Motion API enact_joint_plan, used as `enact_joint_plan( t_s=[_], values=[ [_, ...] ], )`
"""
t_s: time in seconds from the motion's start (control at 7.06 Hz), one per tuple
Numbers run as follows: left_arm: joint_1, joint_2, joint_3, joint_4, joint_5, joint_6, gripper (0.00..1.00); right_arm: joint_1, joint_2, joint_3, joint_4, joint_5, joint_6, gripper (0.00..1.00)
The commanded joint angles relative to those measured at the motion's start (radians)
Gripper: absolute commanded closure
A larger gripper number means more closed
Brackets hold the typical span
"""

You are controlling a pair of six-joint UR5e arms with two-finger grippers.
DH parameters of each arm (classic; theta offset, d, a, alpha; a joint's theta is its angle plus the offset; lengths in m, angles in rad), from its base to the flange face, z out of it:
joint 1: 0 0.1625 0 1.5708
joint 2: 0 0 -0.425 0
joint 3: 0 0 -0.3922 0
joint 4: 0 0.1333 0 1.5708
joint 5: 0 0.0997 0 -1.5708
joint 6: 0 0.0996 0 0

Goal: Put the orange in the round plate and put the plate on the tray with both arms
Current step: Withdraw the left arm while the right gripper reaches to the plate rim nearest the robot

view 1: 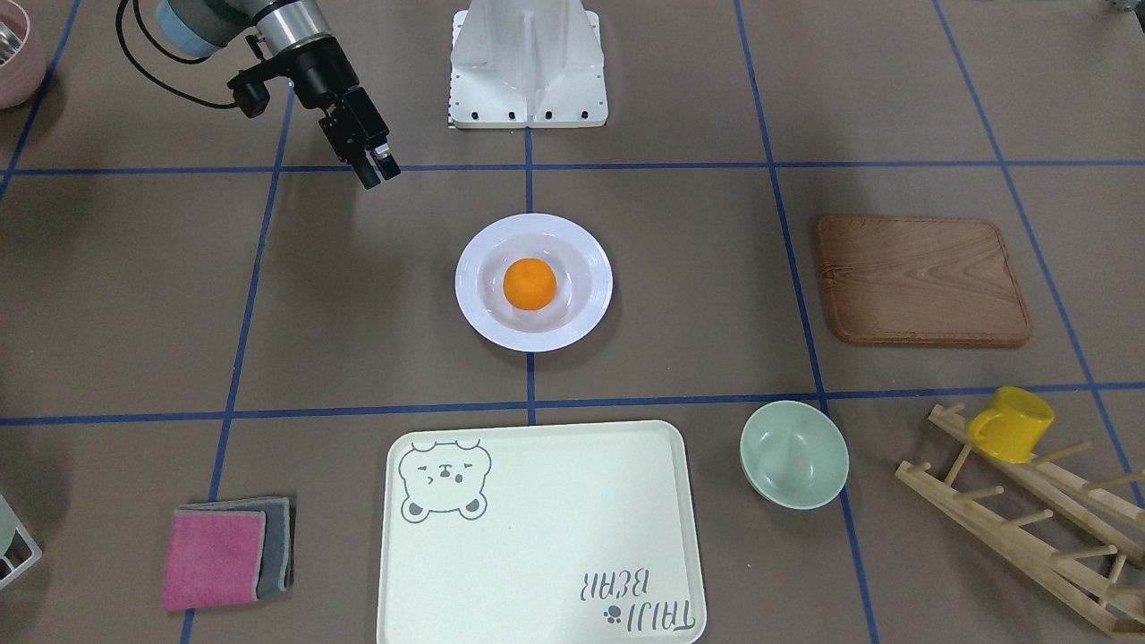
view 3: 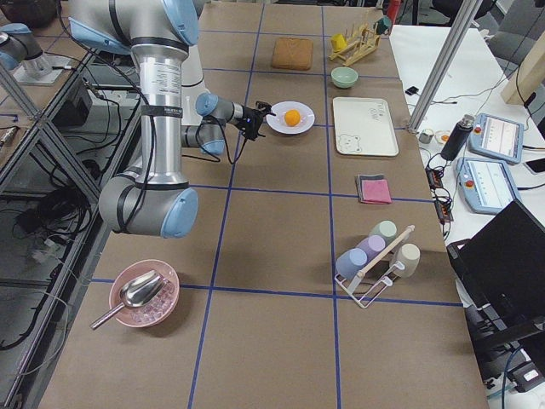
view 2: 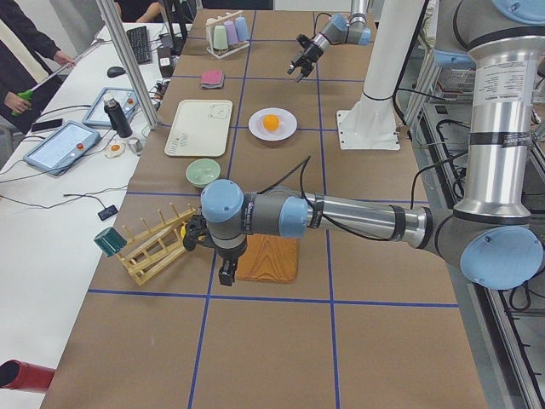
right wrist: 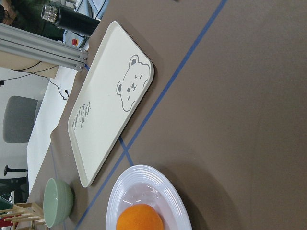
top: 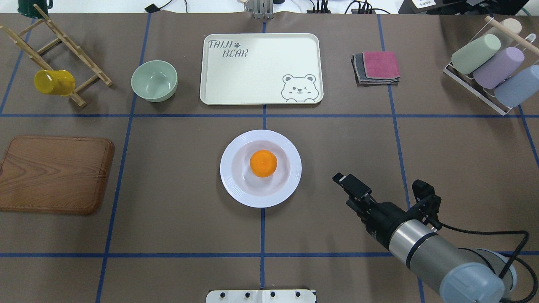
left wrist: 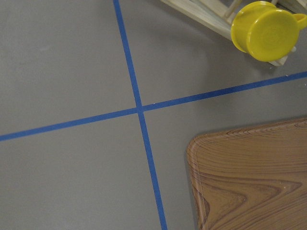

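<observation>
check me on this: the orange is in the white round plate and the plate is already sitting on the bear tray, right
Not quite. The orange is in the round plate, but the plate sits on the table, apart from the tray, not on it. The overhead exterior view shows the gap.

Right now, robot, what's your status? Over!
Right gripper open, empty, near round plate. Left gripper by wooden board, empty, open or closed unclear. Orange in plate, plate not on tray yet. Nothing between them.
</observation>
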Motion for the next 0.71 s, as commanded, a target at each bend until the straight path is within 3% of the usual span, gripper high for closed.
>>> enact_joint_plan(
  t_s=[0.0,0.28,0.57],
  values=[
    [-0.001,0.024,0.0,-0.033,-0.013,-0.022,0.02,-0.054,0.149,-0.106,-0.009,-0.077,0.079,0.1],
    [0.0,0.022,0.008,-0.035,-0.013,-0.022,0.02,-0.053,0.218,-0.14,-0.053,-0.076,0.136,0.18],
    [0.0,0.024,0.01,-0.035,-0.015,-0.022,0.02,-0.033,0.287,-0.171,-0.199,-0.067,0.179,0.18]
  ],
)
